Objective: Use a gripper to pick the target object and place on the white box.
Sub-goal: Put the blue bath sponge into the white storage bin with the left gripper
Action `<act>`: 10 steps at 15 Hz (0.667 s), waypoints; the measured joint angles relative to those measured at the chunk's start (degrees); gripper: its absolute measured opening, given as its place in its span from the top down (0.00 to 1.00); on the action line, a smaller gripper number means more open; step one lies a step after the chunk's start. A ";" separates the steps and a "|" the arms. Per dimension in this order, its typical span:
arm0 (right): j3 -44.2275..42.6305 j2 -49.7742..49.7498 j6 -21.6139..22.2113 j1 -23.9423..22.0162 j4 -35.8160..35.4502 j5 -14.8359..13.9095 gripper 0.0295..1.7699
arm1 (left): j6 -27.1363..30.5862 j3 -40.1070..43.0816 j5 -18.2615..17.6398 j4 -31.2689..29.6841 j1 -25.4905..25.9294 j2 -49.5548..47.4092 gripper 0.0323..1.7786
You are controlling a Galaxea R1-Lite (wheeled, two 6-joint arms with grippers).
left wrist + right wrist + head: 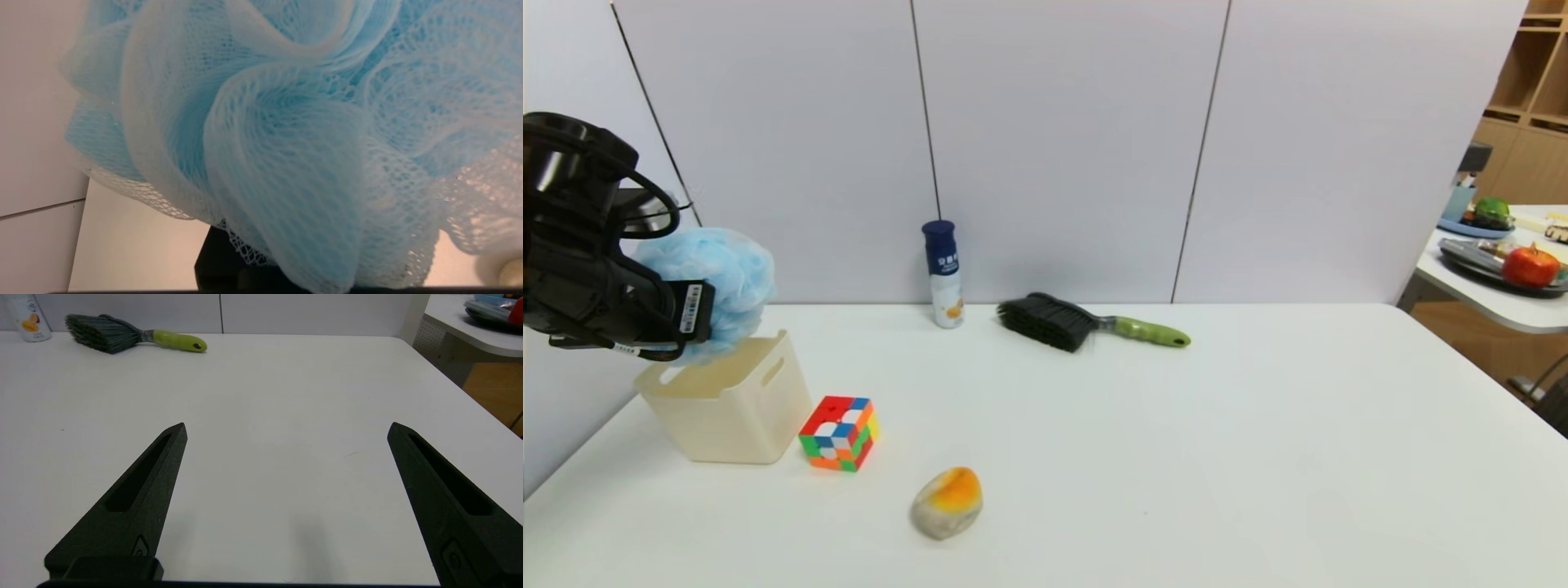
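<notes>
The light-blue mesh bath pouf (719, 269) hangs in the air at the far left, just above the back rim of the cream-white box (727, 408). My left gripper (709, 314), black with looped cables and a barcode sticker, is shut on the pouf from the left side. Its fingertips are buried in the mesh. In the left wrist view the pouf (286, 134) fills almost everything, and only a black finger (220, 265) shows beneath it. My right gripper (286, 426) is open over bare table, out of the head view.
A multicoloured puzzle cube (840, 433) stands right beside the box. An orange-grey egg-shaped lump (947, 501) lies nearer the front. A blue-capped bottle (943, 273) and a green-handled brush (1086, 322) are by the back wall. A side table (1462, 286) stands at the far right.
</notes>
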 joint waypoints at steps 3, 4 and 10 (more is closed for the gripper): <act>0.00 0.00 0.00 0.02 0.02 -0.02 0.04 | -0.13 0.44 -0.04 0.11 0.02 0.30 0.81; 0.00 0.00 0.01 0.02 0.02 -0.02 0.04 | -0.55 0.72 -0.06 0.17 0.02 0.33 0.80; 0.00 0.00 0.00 0.00 0.00 -0.02 0.04 | -2.29 1.76 -0.04 -0.20 0.00 0.20 0.39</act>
